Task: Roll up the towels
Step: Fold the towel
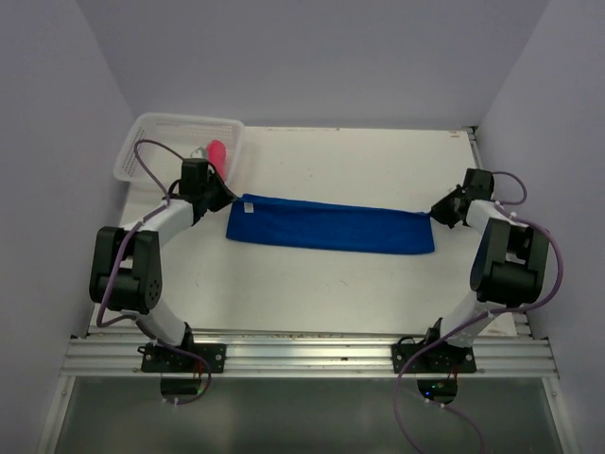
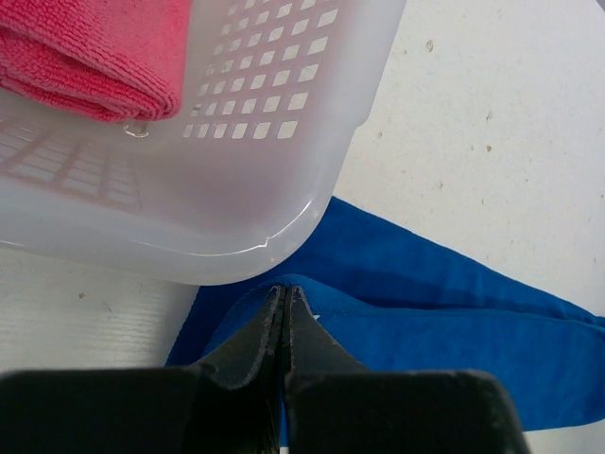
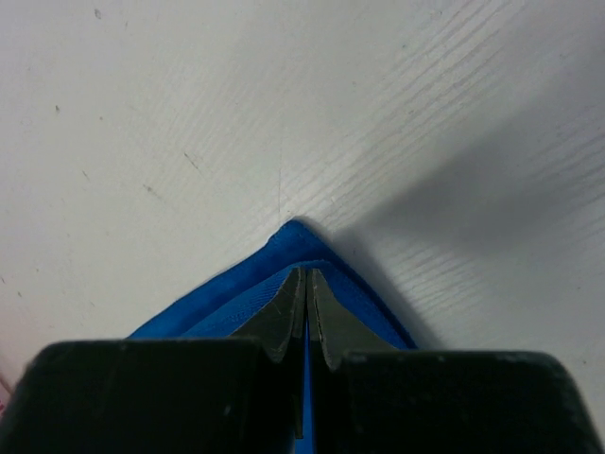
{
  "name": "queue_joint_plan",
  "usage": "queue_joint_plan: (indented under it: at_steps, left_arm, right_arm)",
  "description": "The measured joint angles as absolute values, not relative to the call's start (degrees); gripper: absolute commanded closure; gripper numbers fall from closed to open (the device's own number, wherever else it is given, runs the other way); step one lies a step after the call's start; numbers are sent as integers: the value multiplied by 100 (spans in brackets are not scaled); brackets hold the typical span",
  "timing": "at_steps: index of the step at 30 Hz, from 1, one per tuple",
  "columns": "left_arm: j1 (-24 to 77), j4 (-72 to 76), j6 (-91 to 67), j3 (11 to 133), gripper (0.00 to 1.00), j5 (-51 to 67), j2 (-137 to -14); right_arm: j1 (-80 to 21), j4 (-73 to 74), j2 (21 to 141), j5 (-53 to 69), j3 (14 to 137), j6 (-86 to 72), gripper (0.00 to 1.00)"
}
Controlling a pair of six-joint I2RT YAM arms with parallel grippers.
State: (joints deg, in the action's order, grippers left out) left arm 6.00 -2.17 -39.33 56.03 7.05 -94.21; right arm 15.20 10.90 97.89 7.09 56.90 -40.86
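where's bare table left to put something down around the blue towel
Free: the strip between the blue towel and the near rail, and the far stretch behind the towel, right of the basket. Crowded: far left, where basket, pink towel and left end effector meet.

left wrist view: pink towel (image 2: 85,52) cut off by top and left edges; basket (image 2: 265,142) likewise; blue towel (image 2: 444,322) runs off the right edge; right wrist view: blue towel mostly hidden behind the right gripper (image 3: 304,276).
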Motion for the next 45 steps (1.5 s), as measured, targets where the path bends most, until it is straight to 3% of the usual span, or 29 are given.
queue_joint_plan:
  at_steps: [3,4,6,8,10,12,17,28,37,45]
  left_arm:
    - [600,-211,-3931,5616,100,701,-9498]
    - [600,-211,-3931,5616,100,698,-9518]
    - [600,-202,-3931,5616,100,694,-9555]
    - [600,-196,-3931,5616,94,679,-9592]
    - [600,-191,-3918,5625,80,674,-9620]
    - [600,-178,-3896,5666,68,663,-9664]
    - [600,-115,-3876,5719,56,661,-9708]
    - [600,-123,-3765,5754,39,663,-9585]
    - [600,-154,-3461,5653,33,709,-8213]
    - [602,-231,-3135,4899,12,611,-7356]
  right_arm:
    - [1527,1066,9880,711,5754,-4088,91]
    - [1529,1061,9909,716,5780,-4088,81]
    - [1533,1059,9950,716,5828,-4082,74]
    - [1538,1055,9994,718,5894,-4066,66]
    - [1540,1046,10031,722,5955,-4051,61]
    - [1542,1041,10075,725,6031,-4047,59]
    - [1542,1028,10108,729,6110,-4040,57]
    - [1544,1424,9985,727,6226,-3385,52]
    - [1544,2025,9183,749,6034,-2451,50]
    - [1544,2300,9327,878,5494,-2056,49]
